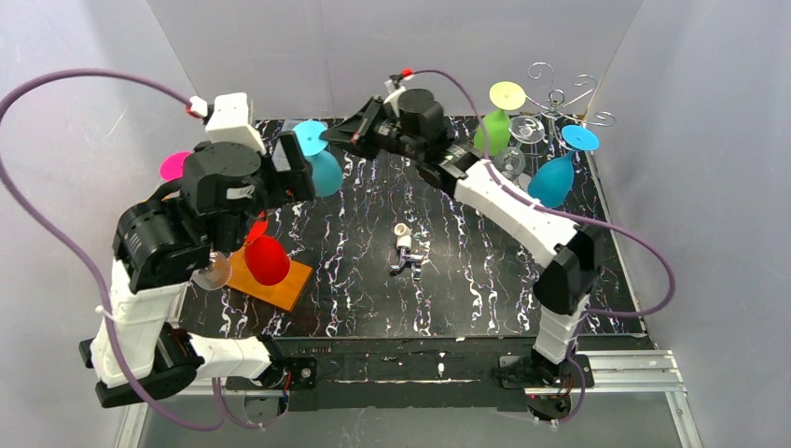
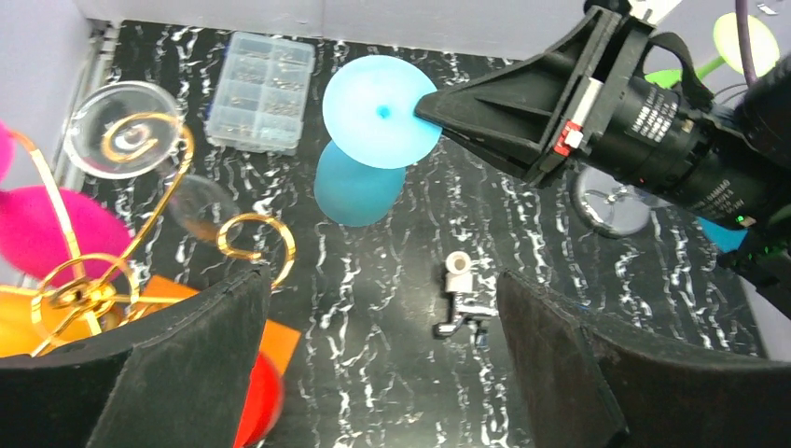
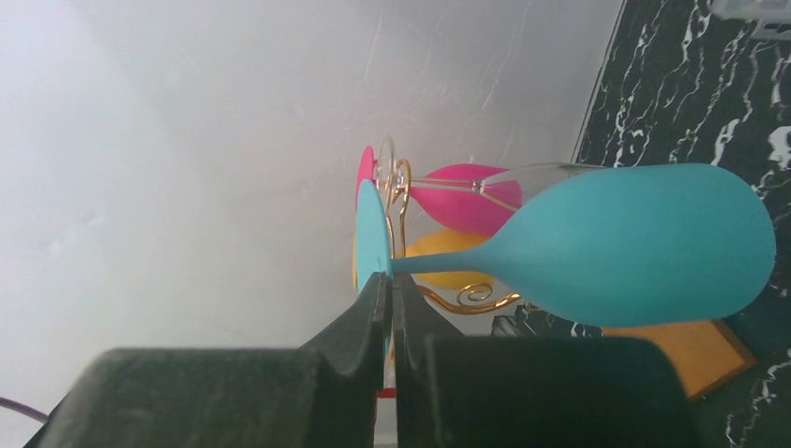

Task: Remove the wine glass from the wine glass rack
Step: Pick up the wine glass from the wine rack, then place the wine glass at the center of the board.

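I see a black table (image 1: 354,303) veined with white, closed in by pale grey walls (image 1: 280,47). Near its middle lies a small chrome fitting (image 1: 405,252) with a white cylindrical end, well apart from everything else. At the left, an orange board (image 1: 284,285) lies flat near the front edge, and a red wine glass (image 1: 267,259) hangs from a rack above it. In the left wrist view, a clear plastic organiser box (image 2: 261,91) with small compartments sits by the far wall.
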Motion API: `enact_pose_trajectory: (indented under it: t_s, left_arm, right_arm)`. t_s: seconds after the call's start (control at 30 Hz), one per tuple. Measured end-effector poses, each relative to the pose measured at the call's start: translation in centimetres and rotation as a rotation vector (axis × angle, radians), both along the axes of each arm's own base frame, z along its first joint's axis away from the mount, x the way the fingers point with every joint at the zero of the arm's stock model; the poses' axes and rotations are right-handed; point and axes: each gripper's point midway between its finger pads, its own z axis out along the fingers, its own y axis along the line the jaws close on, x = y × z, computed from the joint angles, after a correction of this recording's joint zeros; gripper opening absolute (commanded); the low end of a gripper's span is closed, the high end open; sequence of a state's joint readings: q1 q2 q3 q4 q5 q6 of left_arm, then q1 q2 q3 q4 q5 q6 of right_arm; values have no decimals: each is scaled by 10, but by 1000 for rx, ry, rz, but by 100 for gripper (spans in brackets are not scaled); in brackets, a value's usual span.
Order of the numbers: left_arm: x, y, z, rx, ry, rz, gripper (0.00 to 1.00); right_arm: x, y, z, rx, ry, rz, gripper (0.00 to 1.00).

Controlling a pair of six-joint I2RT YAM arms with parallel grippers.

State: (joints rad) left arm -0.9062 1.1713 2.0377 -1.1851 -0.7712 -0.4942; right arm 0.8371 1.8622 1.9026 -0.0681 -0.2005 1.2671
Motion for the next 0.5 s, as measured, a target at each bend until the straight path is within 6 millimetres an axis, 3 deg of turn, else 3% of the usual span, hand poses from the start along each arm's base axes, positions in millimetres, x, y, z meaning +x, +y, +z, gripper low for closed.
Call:
enact_pose_trajectory:
  t_s: [0.23, 0.37, 0.4, 0.43, 0.5]
  left_arm:
    - [27, -50, 9, -84, 30, -72, 64]
    - [47, -69, 6, -180, 74, -105, 60]
    - [52, -73, 6, -210, 86, -111, 60]
    - [62, -83, 7, -287, 107, -140, 60]
    - [64, -95, 9, -358, 133, -191, 59]
  right_arm:
    - [6, -73, 28, 24, -45, -105, 1]
    - [7, -110, 40, 43, -66, -151, 1]
    - [0, -120, 47, 54, -78, -152, 1]
    - [8, -132, 52, 62, -90, -180, 1]
    - [7, -139, 56, 74, -102, -179, 1]
